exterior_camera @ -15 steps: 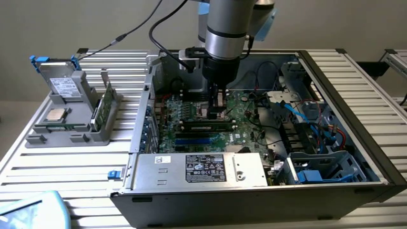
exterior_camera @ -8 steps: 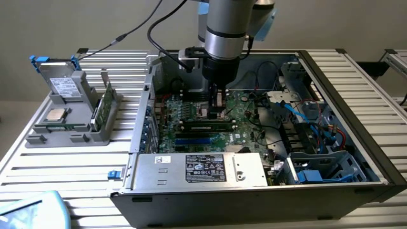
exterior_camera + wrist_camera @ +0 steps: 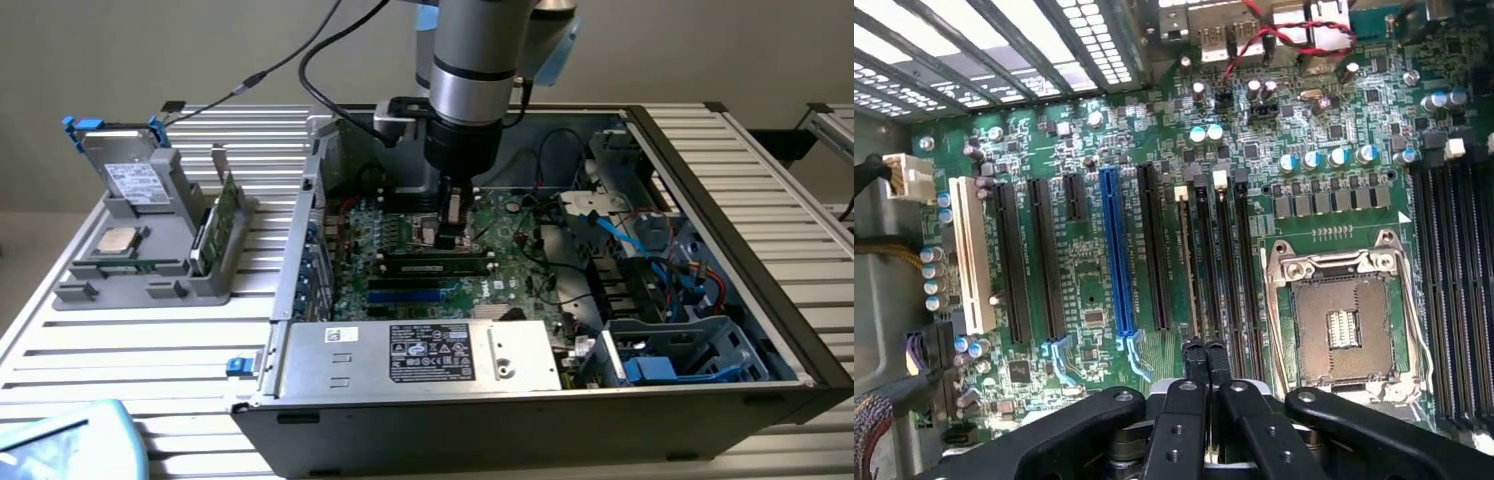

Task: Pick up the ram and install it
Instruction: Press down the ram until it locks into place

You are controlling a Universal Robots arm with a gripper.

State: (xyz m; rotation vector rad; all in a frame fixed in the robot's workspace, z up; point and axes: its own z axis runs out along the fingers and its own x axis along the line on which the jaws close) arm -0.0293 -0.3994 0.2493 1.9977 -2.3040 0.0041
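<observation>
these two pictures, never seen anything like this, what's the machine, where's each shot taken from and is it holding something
The machine is a grey robot arm with a black gripper at its end, reaching down into an open black computer case lying on a slatted metal table. One picture comes from a camera standing off the arm; the other from a camera on the arm's wrist, looking straight down past the gripper at the green motherboard.

The fingers are shut, with nothing visibly between them. A long, narrow green RAM stick already sits in a black slot just below the gripper; from the wrist it shows edge-on.

On the exterior view's left, a grey holder carries a square silver processor chip and a wider green card.
</observation>
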